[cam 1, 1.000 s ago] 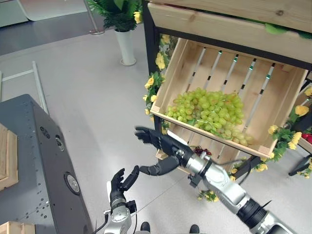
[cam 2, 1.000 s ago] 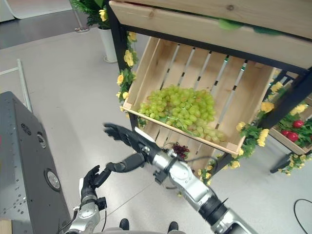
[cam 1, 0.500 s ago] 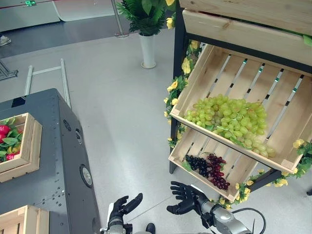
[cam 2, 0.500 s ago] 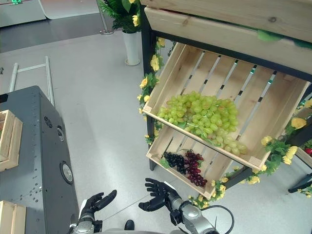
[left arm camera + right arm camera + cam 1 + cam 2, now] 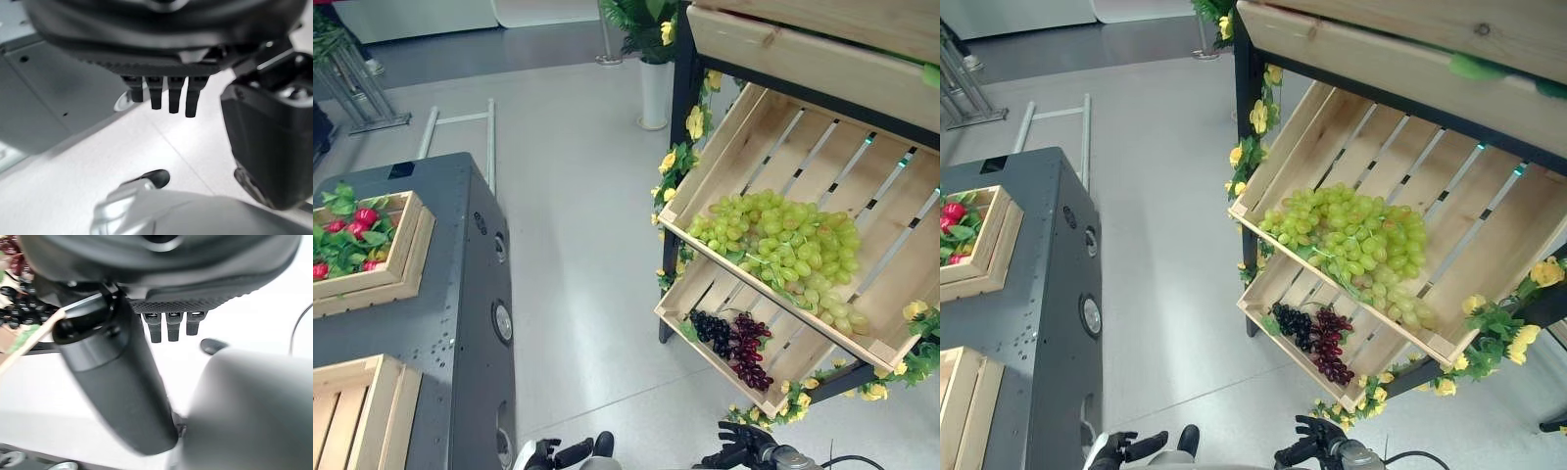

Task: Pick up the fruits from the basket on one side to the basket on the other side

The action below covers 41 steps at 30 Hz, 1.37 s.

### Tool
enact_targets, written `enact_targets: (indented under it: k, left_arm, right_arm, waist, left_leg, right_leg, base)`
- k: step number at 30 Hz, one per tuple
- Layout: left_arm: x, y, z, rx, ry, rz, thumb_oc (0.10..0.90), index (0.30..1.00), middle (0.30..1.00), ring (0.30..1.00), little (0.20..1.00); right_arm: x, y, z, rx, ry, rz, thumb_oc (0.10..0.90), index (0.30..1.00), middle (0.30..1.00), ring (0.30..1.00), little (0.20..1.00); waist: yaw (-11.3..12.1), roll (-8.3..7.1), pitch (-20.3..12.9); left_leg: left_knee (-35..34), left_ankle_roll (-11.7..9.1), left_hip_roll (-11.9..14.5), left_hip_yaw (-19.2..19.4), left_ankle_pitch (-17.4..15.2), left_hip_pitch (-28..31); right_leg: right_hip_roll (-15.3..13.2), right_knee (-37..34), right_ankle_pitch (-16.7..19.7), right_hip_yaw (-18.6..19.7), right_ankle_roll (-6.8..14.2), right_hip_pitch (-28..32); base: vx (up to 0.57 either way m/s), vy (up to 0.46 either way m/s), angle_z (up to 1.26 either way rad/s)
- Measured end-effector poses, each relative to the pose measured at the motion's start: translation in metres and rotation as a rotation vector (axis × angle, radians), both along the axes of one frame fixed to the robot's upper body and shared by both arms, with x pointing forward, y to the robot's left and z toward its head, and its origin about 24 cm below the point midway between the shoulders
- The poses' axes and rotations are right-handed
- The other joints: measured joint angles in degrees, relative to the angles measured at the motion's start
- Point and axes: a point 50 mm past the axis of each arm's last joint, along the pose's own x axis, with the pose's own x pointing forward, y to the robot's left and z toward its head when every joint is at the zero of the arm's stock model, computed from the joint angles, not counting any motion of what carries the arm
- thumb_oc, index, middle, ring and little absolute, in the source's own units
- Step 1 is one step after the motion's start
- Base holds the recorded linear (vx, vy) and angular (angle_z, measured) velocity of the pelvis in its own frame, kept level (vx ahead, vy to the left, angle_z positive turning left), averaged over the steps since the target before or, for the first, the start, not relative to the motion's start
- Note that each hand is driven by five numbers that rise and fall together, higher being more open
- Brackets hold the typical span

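While my left hand (image 5: 553, 453) and right hand (image 5: 1310, 446) hang low with fingers straight, holding nothing, the dark purple grape bunch (image 5: 736, 343) lies beyond my right hand in the lower slatted wooden crate (image 5: 685, 294), its long axis slanting across the slats.

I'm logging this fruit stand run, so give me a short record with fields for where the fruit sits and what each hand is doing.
green grapes: piled in upper slanted wooden crate
dark grapes: in lower crate, beneath the green ones
red fruit: among leaves in small wooden box on grey cabinet
empty wooden box: nearer on the same cabinet
left hand: low, open, holding nothing
right hand: low, open, holding nothing
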Motion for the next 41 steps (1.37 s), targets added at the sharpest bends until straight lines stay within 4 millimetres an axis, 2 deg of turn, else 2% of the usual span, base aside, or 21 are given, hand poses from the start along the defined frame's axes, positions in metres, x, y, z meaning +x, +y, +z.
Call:
enact_targets:
  k: [1,2,3,4,5,6,7,8,9,10,11,12,15,18,23,26,37,41]
  left_arm:
    - [0.008,-0.002,0.002,-0.005,-0.021,-0.005,0.8,0.9,0.9,0.9,0.9]
    - [0.015,0.001,0.004,-0.017,-0.035,-0.001,0.8,0.9,0.9,0.9,0.9]
    - [0.014,0.006,0.005,-0.008,-0.036,0.004,0.8,0.9,0.9,0.9,0.9]
    - [0.009,0.016,0.006,0.016,-0.031,0.028,0.8,0.9,0.9,0.9,0.9]
    - [0.008,0.016,0.005,0.015,-0.032,0.037,0.8,0.9,0.9,0.9,0.9]
    - [0.008,0.014,0.005,0.002,-0.039,0.042,0.8,0.9,0.9,0.9,0.9]
    - [0.011,0.009,0.005,-0.028,-0.044,0.032,0.8,0.9,0.9,0.9,0.9]
    - [0.014,0.002,0.005,-0.064,-0.049,0.012,0.8,0.9,0.9,0.9,0.9]
    - [0.016,-0.001,0.004,-0.077,-0.045,-0.012,0.8,0.9,0.9,0.9,0.9]
    - [0.022,-0.005,0.006,-0.094,-0.041,-0.078,0.8,0.9,0.9,0.9,0.9]
    - [0.026,-0.007,0.006,-0.102,-0.033,-0.118,0.8,0.9,0.9,0.9,0.9]
    - [0.02,-0.012,0.003,-0.123,0.004,-0.159,0.8,0.9,0.9,0.9,0.9]
    - [0.017,-0.007,0.002,-0.141,0.034,-0.153,0.8,0.9,0.9,0.9,0.9]
    - [0.013,-0.006,0.001,-0.148,0.039,-0.127,0.8,0.9,0.9,0.9,0.9]
    - [0.007,-0.004,0.0,-0.147,0.052,-0.088,0.8,0.9,0.9,0.9,0.9]
    - [0.006,-0.004,0.0,-0.147,0.054,-0.088,0.8,0.9,0.9,0.9,0.9]
    - [0.001,0.003,0.0,-0.169,0.069,-0.108,0.8,0.9,0.9,0.9,0.9]
    - [-0.001,0.004,-0.001,-0.176,0.071,-0.082,0.8,0.9,0.9,0.9,0.9]
  right_arm:
    - [0.001,0.0,0.0,0.001,-0.003,-0.004,0.8,0.9,0.9,0.9,0.9]
    - [-0.001,0.003,-0.001,0.001,0.002,-0.005,0.8,0.9,0.9,0.9,0.9]
    - [0.0,0.006,-0.002,0.008,0.002,-0.007,0.8,0.9,0.9,0.9,0.9]
    - [0.0,0.01,-0.002,0.022,-0.002,-0.016,0.8,0.9,0.9,0.9,0.9]
    - [0.0,0.01,-0.002,0.023,-0.012,-0.019,0.8,0.9,0.9,0.9,0.9]
    - [0.0,0.007,-0.001,0.022,-0.028,-0.032,0.8,0.9,0.9,0.9,0.9]
    - [-0.004,0.004,-0.002,0.023,-0.027,-0.062,0.8,0.9,0.9,0.9,0.9]
    - [-0.007,-0.003,-0.001,0.01,-0.022,-0.083,0.8,0.9,0.9,0.9,0.9]
    - [-0.007,0.002,-0.002,0.019,-0.025,-0.106,0.8,0.9,0.9,0.9,0.9]
    - [-0.006,0.009,-0.003,0.032,-0.029,-0.116,0.8,0.9,0.9,0.9,0.9]
    - [-0.007,0.011,-0.004,0.036,-0.024,-0.115,0.8,0.9,0.9,0.9,0.9]
    - [-0.007,0.016,-0.005,0.042,-0.017,-0.11,0.8,0.9,0.9,0.9,0.9]
    - [-0.002,0.022,-0.004,0.036,-0.033,-0.082,0.8,0.9,0.9,0.9,0.9]
    - [0.003,0.024,-0.003,-0.006,-0.049,0.033,0.8,0.9,0.9,0.9,0.9]
    - [0.005,0.019,-0.002,-0.043,-0.048,0.093,0.8,0.9,0.9,0.9,0.9]
    - [0.003,0.018,-0.002,-0.055,-0.033,0.084,0.8,0.9,0.9,0.9,0.9]
    - [-0.005,0.025,-0.006,-0.058,-0.012,0.102,0.8,0.9,0.9,0.9,0.9]
    - [-0.005,0.025,-0.006,-0.058,-0.011,0.105,0.8,0.9,0.9,0.9,0.9]
  waist:
    - [-0.4,-0.62,0.4]
    - [0.3,-2.29,0.9]
    - [0.3,-4.03,0.7]
    - [-0.7,-7.04,0.1]
    - [-1.4,-7.27,-0.1]
    - [-2.9,-6.04,-0.5]
    - [-3.9,-4.2,-0.8]
    - [-4.8,-1.64,-1.2]
    - [-5.1,-1.86,-1.2]
    - [-5.3,-3.07,-1.3]
    - [-5.1,-3.71,-1.3]
    - [-4.8,-4.31,-1.5]
    - [-4.6,-5.03,-2.0]
    - [-3.9,-5.26,-2.3]
    - [-2.8,-3.71,-2.6]
    - [-2.1,-3.54,-2.8]
    - [-2.0,-5.85,-4.4]
    - [-2.0,-5.82,-4.5]
  left_leg:
    - [0.1,-0.8,-0.3,3.7,1.1,-1.5]
    - [7.6,2.5,-2.5,8.1,-3.2,-2.5]
    - [13.1,3.0,-4.7,8.8,-5.9,-2.6]
    - [19.0,3.4,-8.9,9.1,-8.7,-1.0]
    - [19.2,4.0,-9.5,9.1,-9.6,0.3]
    - [15.7,5.6,-8.9,9.3,-11.3,3.8]
    - [8.1,6.4,-7.9,10.4,-12.1,6.9]
    - [0.8,7.2,-6.8,10.7,-12.5,9.7]
    - [-2.3,7.6,-7.1,10.2,-10.9,11.0]
    - [-4.5,8.2,-7.7,8.9,-9.4,11.0]
    - [-4.5,8.4,-8.1,8.5,-9.2,10.8]
    - [-4.6,8.7,-8.5,8.4,-9.3,10.6]
    - [-4.6,8.8,-8.7,8.7,-9.3,10.9]
    - [-4.6,8.6,-8.6,9.1,-9.2,10.8]
    - [-4.6,7.7,-7.4,8.5,-9.0,11.6]
    - [-4.6,7.5,-7.1,8.5,-8.9,11.6]
    - [-4.6,7.4,-7.0,8.4,-8.9,12.4]
    - [-4.6,7.4,-7.1,8.2,-8.9,12.6]
  right_leg:
    - [-0.6,-0.3,0.3,-2.3,-0.3,-0.2]
    - [-3.2,-0.1,0.9,-4.7,-0.3,-0.2]
    - [-5.4,0.0,1.3,-6.0,0.4,-0.1]
    - [-9.3,0.0,1.1,-6.9,0.3,0.3]
    - [-10.0,0.1,1.0,-6.7,0.3,0.5]
    - [-9.9,0.1,1.1,-7.2,1.4,0.9]
    - [-8.6,0.2,1.0,-7.2,2.4,0.8]
    - [-6.5,0.6,0.6,-6.8,2.9,0.3]
    - [-6.4,0.9,0.6,-6.4,3.5,0.0]
    - [-6.7,1.2,0.5,-4.5,3.8,-1.0]
    - [-7.0,1.2,0.5,-3.4,3.9,-1.1]
    - [-7.3,1.3,0.3,-2.1,3.6,-1.7]
    - [-7.5,1.3,0.4,-0.9,3.8,-1.7]
    - [-7.3,0.0,1.5,-0.7,5.6,-1.5]
    - [-6.0,0.0,1.2,-0.8,4.7,-0.5]
    - [-5.7,0.0,1.3,-0.8,4.4,-0.4]
    - [-5.7,0.0,1.2,-0.8,4.3,0.4]
    - [-5.7,0.0,1.2,-1.0,4.3,0.9]
  base:
    - [-0.21,-0.02,1.05]
    - [-0.16,0.006,0.54]
    - [-0.1,0.046,0.28]
    - [-0.05,0.06,0.19]
    - [-0.03,0.13,0.43]
    - [0.0,0.157,0.63]
    - [-0.03,0.192,0.82]
    - [-0.04,0.113,0.73]
    - [-0.05,0.09,0.73]
    - [0.01,0.076,0.51]
    - [0.04,0.087,0.36]
    - [0.06,0.07,0.12]
    - [-0.02,0.041,-0.06]
    - [-0.06,0.004,-0.14]
    - [0.03,0.006,0.05]
    - [0.01,0.0,0.0]
    - [0.0,0.0,0.0]
    - [0.0,0.002,0.01]
